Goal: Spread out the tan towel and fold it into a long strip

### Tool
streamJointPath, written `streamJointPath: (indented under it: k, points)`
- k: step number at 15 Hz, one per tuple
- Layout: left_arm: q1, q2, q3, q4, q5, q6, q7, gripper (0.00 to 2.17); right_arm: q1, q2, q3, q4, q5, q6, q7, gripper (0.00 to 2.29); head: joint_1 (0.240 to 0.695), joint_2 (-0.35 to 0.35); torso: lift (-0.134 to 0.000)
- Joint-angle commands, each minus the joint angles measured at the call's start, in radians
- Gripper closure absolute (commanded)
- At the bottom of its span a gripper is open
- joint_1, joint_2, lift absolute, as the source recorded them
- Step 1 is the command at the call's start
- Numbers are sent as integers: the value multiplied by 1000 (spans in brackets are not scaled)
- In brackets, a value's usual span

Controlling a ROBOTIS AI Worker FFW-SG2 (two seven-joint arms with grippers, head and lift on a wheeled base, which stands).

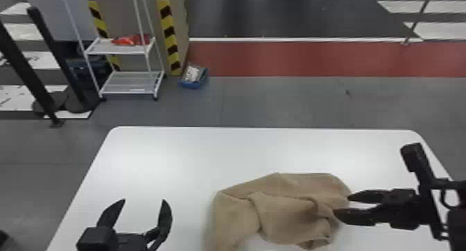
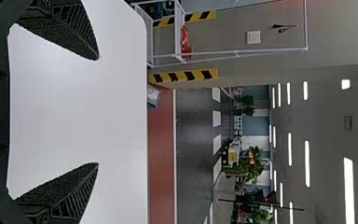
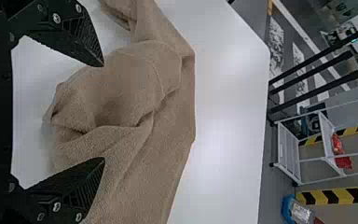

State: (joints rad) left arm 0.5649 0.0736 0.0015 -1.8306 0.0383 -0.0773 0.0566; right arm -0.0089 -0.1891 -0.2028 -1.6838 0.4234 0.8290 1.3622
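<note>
The tan towel (image 1: 284, 212) lies crumpled, with loose folds, near the middle of the white table. At its right edge in the head view is my right gripper (image 1: 341, 205), open, its fingertips well above the cloth. The right wrist view shows the towel (image 3: 130, 93) between and beyond the spread fingers of the right gripper (image 3: 104, 112), not pinched. My left gripper (image 1: 144, 201) is to the left of the towel, apart from it and open. In the left wrist view, the left gripper (image 2: 98, 112) has bare tabletop between its fingers.
The white table (image 1: 166, 156) has rounded far corners. Beyond it on the floor stand a white wire shelf (image 1: 119, 49) with a red item, a small blue bin (image 1: 194, 81) and dark posts (image 1: 59, 59) at the left.
</note>
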Motion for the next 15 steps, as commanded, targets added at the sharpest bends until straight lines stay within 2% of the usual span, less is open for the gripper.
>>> streamJointPath:
  k: [1, 3, 5, 9, 13, 15]
  points:
    - [-3, 0, 0, 5, 0, 0, 0, 70, 23, -4, 34, 3, 84, -96, 5, 194, 695, 5, 0]
    - [-3, 0, 0, 5, 0, 0, 0, 70, 46, -6, 86, 7, 170, -173, 5, 194, 695, 2, 0]
    - [-3, 0, 0, 7, 0, 0, 0, 70, 61, -15, 157, 10, 250, -185, 5, 194, 695, 11, 0]
    - [-5, 0, 0, 10, 0, 0, 0, 70, 64, -15, 243, 24, 319, -185, 5, 198, 695, 36, 0]
    - [-5, 0, 0, 14, 2, 0, 0, 70, 58, -21, 250, 44, 351, -201, 5, 292, 695, 56, 0]
    - [-10, 0, 0, 21, 0, 0, 0, 70, 50, -21, 243, 64, 356, -228, 5, 475, 695, 49, 0]
